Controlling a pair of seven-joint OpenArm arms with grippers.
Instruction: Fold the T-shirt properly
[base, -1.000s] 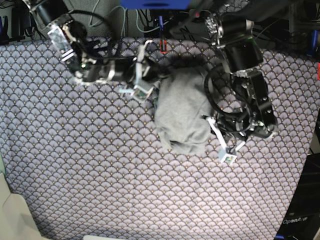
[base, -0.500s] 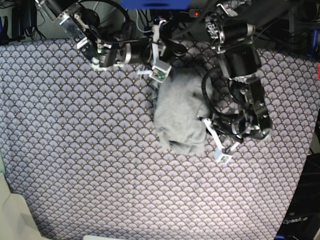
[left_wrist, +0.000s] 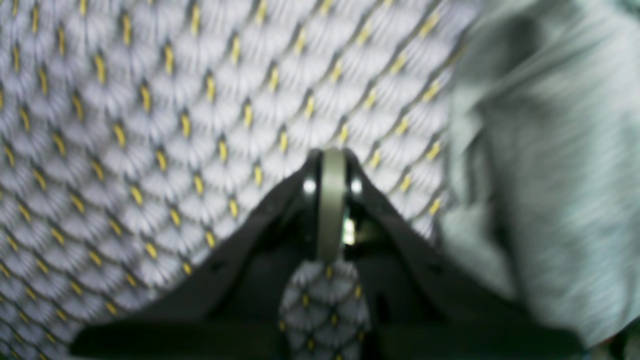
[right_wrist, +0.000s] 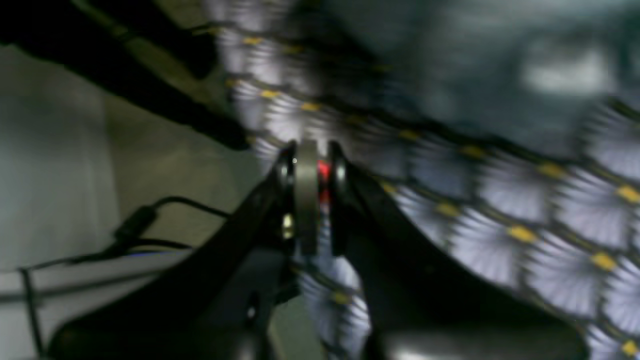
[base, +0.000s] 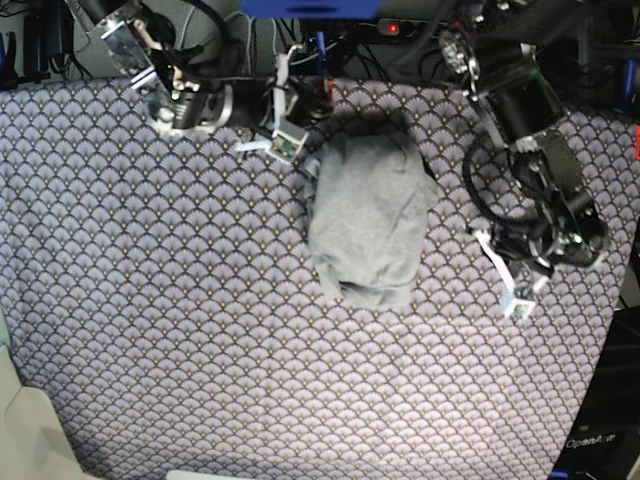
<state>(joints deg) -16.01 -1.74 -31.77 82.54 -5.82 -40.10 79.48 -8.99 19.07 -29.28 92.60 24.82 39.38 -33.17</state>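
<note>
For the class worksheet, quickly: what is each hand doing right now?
Left hand: closed, holding nothing; the T-shirt lies apart from it.
Right hand: closed, holding nothing.

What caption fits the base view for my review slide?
Folded plain light grey knit T-shirt lies on the purple scallop-patterned tablecloth, with the left gripper and right gripper shut, empty, off it.

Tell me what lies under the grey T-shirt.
The T-shirt lies bunched on the purple scallop-patterned tablecloth, which shows on every side of it. Whatever is directly beneath the fabric, or tucked inside its folds, is covered and cannot be seen.
</note>
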